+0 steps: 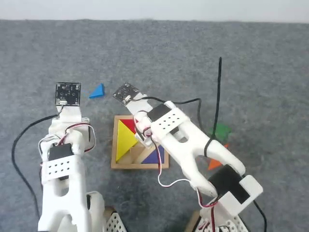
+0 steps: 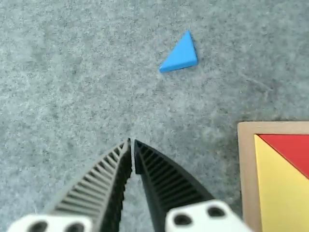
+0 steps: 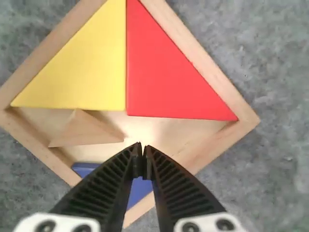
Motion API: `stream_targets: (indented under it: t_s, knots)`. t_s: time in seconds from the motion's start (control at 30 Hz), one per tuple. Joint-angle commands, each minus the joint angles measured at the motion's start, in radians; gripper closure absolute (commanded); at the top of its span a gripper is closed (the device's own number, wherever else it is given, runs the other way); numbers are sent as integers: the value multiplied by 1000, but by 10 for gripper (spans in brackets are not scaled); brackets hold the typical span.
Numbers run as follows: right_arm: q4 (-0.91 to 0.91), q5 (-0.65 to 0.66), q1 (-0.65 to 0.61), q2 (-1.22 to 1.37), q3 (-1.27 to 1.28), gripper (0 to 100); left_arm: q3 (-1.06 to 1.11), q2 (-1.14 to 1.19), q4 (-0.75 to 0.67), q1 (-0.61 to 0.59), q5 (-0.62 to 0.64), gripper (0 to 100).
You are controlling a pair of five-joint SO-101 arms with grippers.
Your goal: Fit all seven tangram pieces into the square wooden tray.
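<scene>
Right tool over wooden tray

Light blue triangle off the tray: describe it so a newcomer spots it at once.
Find the square wooden tray mid-table on the grey carpet. Beyond its far left corner, a small light blue triangle lies alone on the carpet. Unlike the larger yellow triangle and red triangle, it sits outside the tray.

Your left gripper, fingers pressed together, hangs over the grey table. Beyond its tips you see a blue triangle lying flat. A corner of the wooden tray holds a yellow piece against a red piece.
</scene>
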Motion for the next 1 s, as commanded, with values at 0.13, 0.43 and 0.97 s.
stream_targets:
  t_s: [0.13,0.43,0.97]
  knots:
    - [-65,-57,-90,-1,-20,991,-10,0,-21,-9,18,987]
    - [-173,-48,-84,-4,81,991,-7,0,-21,-9,18,987]
    - [-173,11,-133,-12,146,991,-5,0,-21,-9,18,987]
